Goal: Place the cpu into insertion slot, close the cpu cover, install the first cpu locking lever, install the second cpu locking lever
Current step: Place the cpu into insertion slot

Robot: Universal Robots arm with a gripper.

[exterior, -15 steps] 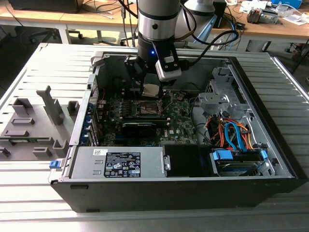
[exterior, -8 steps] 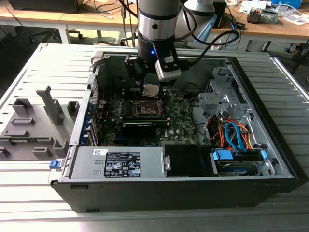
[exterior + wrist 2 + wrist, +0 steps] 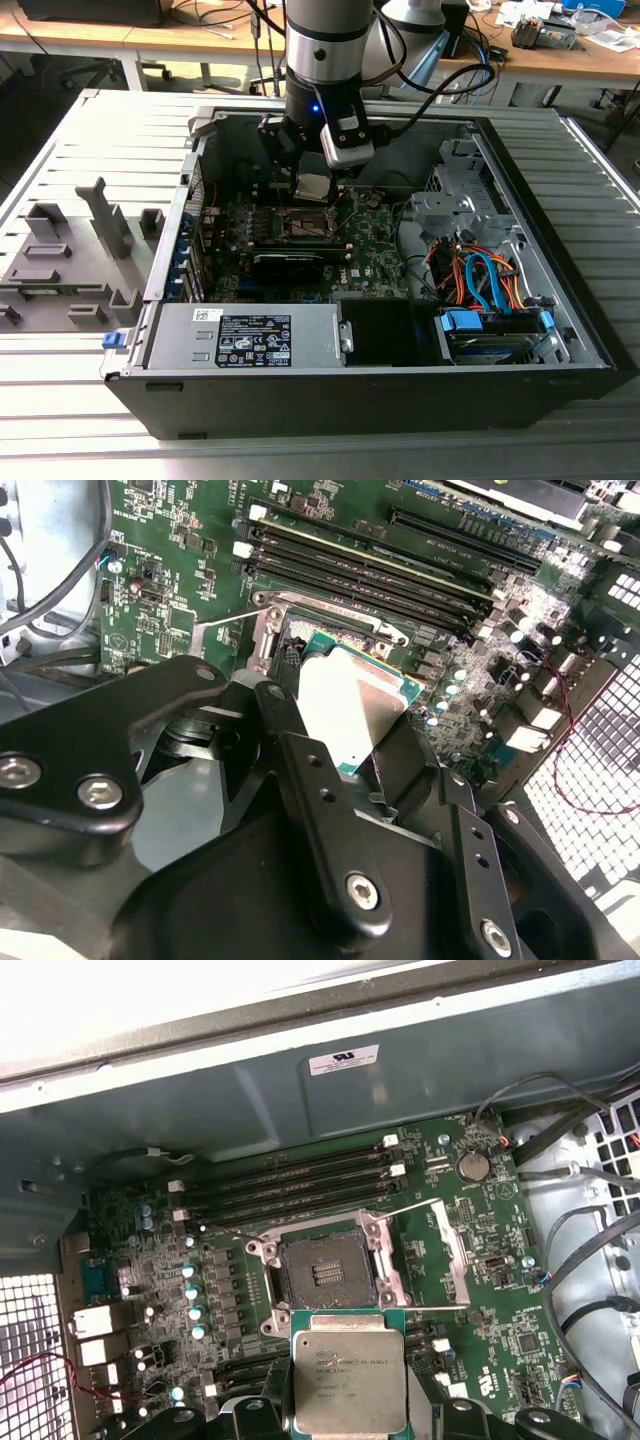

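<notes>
My gripper [image 3: 312, 178] is shut on the cpu [image 3: 313, 189], a small square chip with a silver-grey top, gripped by its edges. In the first wrist view the cpu [image 3: 348, 1370] hangs a short way off the insertion slot [image 3: 320, 1270], a square black socket on the green board that lies uncovered. The cpu cover [image 3: 453, 1252] is swung open beside the socket. In the second wrist view the black fingers [image 3: 296, 742] flank the cpu [image 3: 350, 705], with the insertion slot [image 3: 318, 632] just beyond it.
The board sits inside an open black computer case [image 3: 560, 330]. Long black memory slots [image 3: 290, 1185] run beside the socket. A power supply [image 3: 250, 338] and orange and blue cables [image 3: 480, 280] fill the near side. Grey fixtures [image 3: 70, 260] stand at the exterior view's left.
</notes>
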